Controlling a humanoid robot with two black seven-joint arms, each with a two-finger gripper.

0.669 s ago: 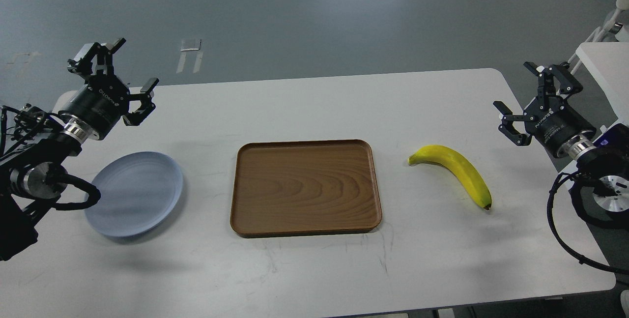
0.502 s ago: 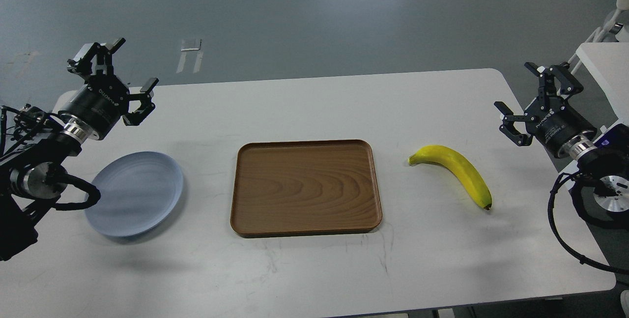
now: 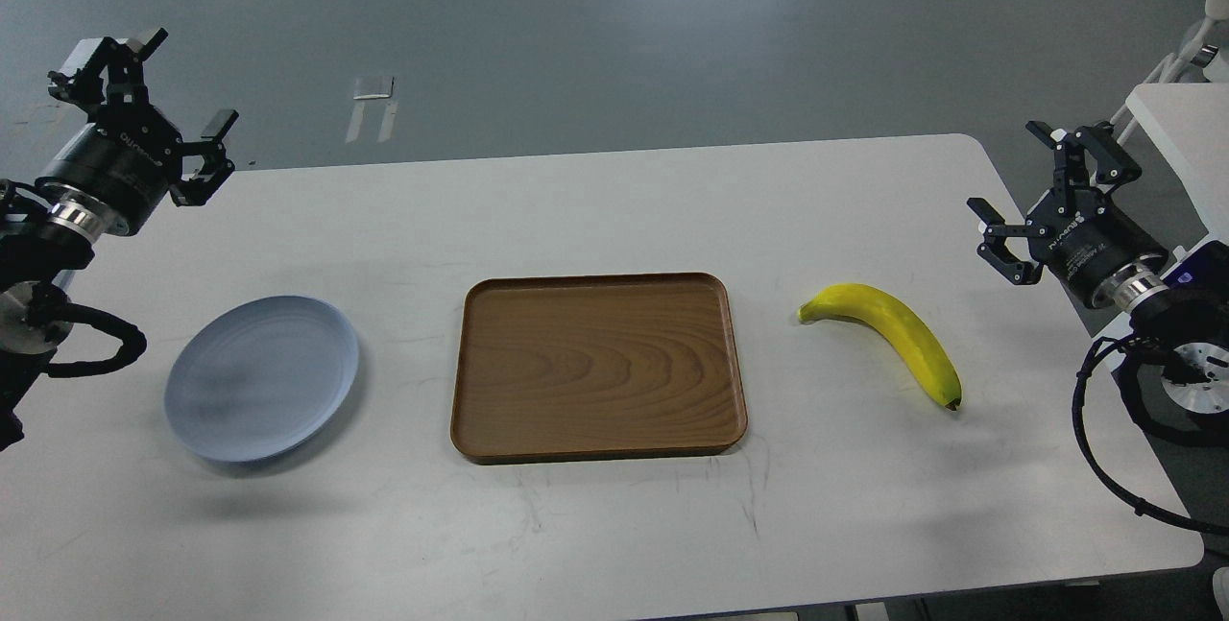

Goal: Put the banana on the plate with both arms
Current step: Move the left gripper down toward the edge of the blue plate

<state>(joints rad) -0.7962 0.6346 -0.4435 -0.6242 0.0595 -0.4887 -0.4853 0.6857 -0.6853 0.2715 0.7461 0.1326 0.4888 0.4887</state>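
- Yellow, curved banana [image 3: 888, 337] lying flat on the white desk [image 3: 614, 525], right of the brown wooden tray [image 3: 596, 365] and apart from it, touching nothing else.
- Long axis running diagonally: greenish stem end up and to the left, nearer the tray; small dark tip down and to the right, toward the near right corner. Hump of the curve turned toward the far right.
- Probably light, with a soft body under a smooth skin; likely to bruise under a hard squeeze and to roll or pivot on its curve if nudged from one side.
- Best hold judged to be across the thick middle, fingers closing over the short axis, with gentle force; stem end too thin, tip too tapered.
- Pale blue-grey plate [image 3: 261, 377] well apart, on the far side of the tray, at the left of the desk, nothing on it.
- Right pincer [image 3: 1045, 197] spread wide, holding nothing, hanging above the right edge of the desk, near the banana but not touching.
- Left pincer [image 3: 144, 83] likewise spread wide and empty, raised beyond the far left corner, behind the plate.
- No grasp made yet; a hand-over or a shared carry across the tray seems needed, given the gap between fruit and plate.
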